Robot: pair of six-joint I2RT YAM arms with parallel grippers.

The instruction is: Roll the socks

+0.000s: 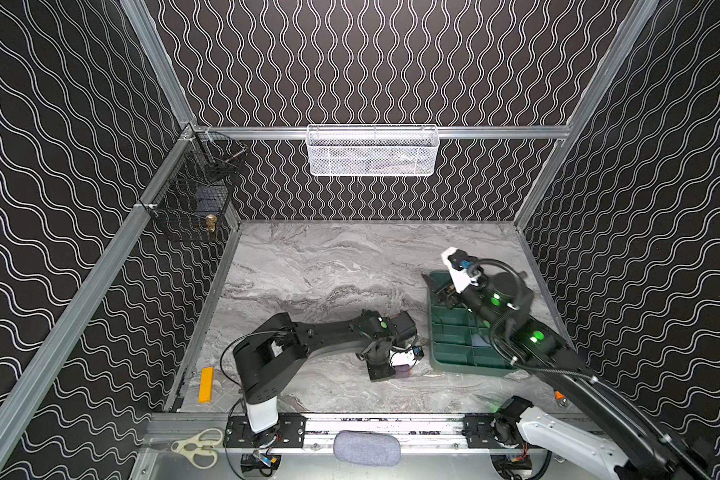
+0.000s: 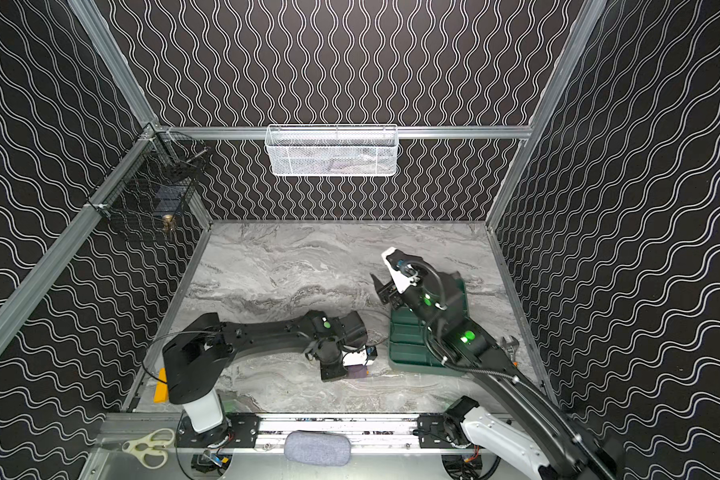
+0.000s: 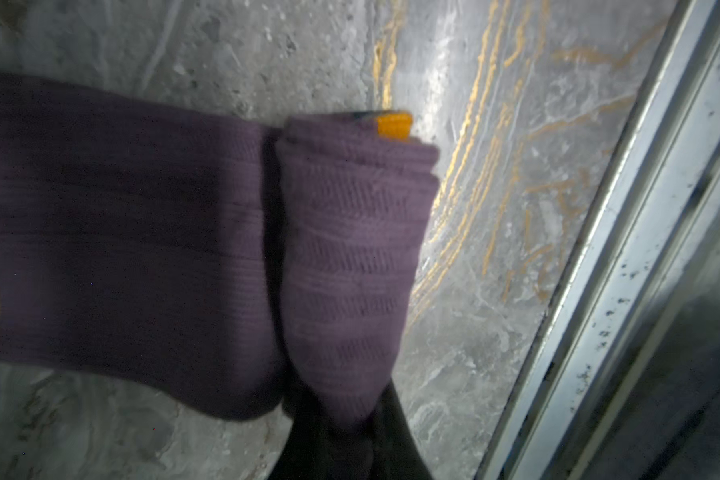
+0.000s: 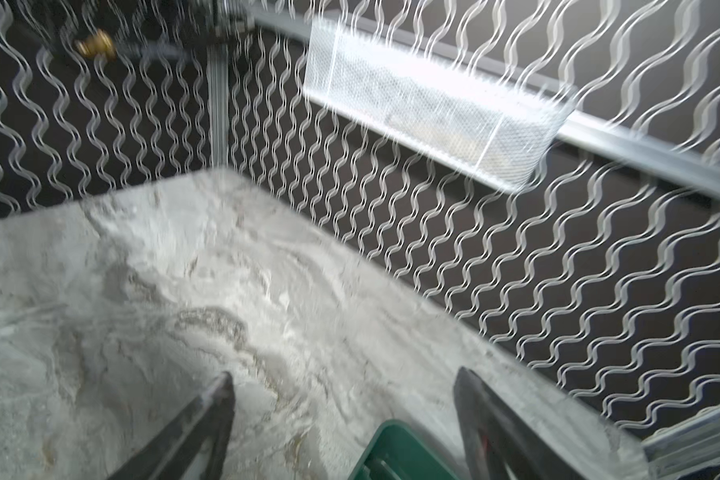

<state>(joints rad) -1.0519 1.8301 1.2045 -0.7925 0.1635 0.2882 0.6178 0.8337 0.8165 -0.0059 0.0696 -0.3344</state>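
Observation:
The purple sock (image 3: 121, 249) lies on the marble table, one end rolled into a thick bundle (image 3: 350, 257) with an orange stripe (image 3: 393, 126) at its tip. My left gripper (image 3: 350, 419) is shut on the narrow end of that roll. In both top views the arm hides all but a purple scrap (image 1: 403, 371) (image 2: 359, 372) below the left gripper (image 1: 398, 368). My right gripper (image 4: 346, 378) (image 1: 435, 284) hangs open and empty over the far corner of a green tray (image 1: 445, 332) (image 4: 391, 449). A pale blue patch (image 1: 481, 341), possibly the other sock, shows in the tray under the right arm.
A white mesh basket (image 1: 371, 149) hangs on the back wall and a black wire basket (image 1: 192, 195) on the left wall. A yellow block (image 1: 206, 384) lies at the table's left edge. Scissors (image 1: 198, 446) and a grey pad (image 1: 366, 448) rest on the front rail. A wrench (image 2: 510, 345) lies right of the tray.

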